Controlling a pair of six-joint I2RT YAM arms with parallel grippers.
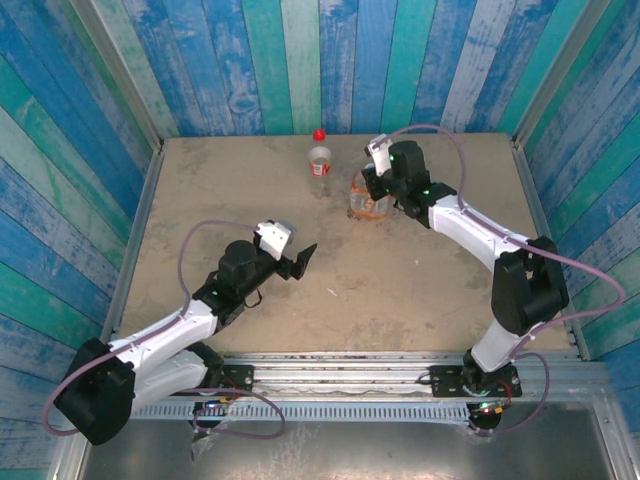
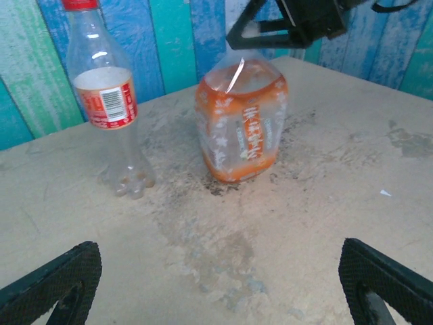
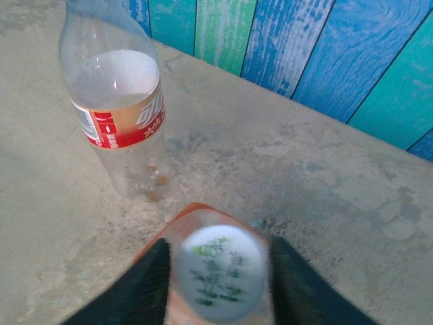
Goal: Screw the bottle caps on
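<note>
Right end effector [image 3: 218, 247] straddles the white cap [image 3: 218, 274] atop the orange bottle [image 2: 241, 122], far back on the bench [image 2: 325, 169], beside the slim bottle [image 2: 108, 101]. Risk: twisting may tip the unsteadied bottle or cross-thread the cap. Jaws flank the cap closely; whether they pinch it cannot be told. Left end effector [image 2: 216, 284] spread wide, empty.

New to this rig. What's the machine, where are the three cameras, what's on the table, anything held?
Two robot arms are bolted at the near edge of a table, each ending in a two-finger tool. The wide view is from a fixed camera above and behind them; the other two are wrist cameras, left and right. On the table stand a slim bottle with a red cap on and an orange bottle. The left tool is open and empty. The right tool sits over the orange bottle, fingers either side of its white cap; the blur hides whether they grip it.
</note>
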